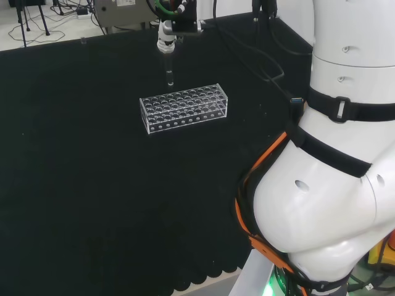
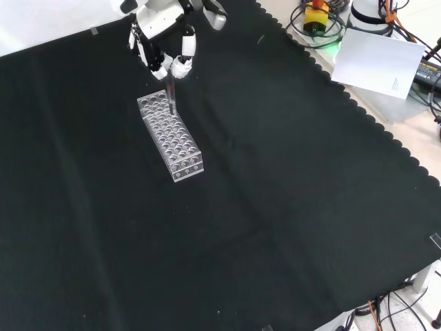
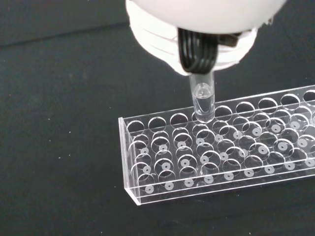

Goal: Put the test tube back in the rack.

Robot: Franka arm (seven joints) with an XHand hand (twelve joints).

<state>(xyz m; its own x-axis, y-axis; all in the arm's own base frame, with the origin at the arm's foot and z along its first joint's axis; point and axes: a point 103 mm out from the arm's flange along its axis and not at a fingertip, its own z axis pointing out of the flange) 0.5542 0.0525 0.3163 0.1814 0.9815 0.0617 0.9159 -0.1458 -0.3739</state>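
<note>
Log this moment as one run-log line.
phase: insertion | hand: pinching test tube upright | tube tip: in the air above the rack, not seated | cloth: black

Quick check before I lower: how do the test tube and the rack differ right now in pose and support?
The test tube stands upright; the rack lies long and flat. The tube is pinched in the hand, its tip in the air above the rack; the rack rests on the cloth. Both are clear.

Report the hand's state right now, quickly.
Hand: shut on the test tube, pinching its top and holding it upright, lower end in the air above the rack.
</note>
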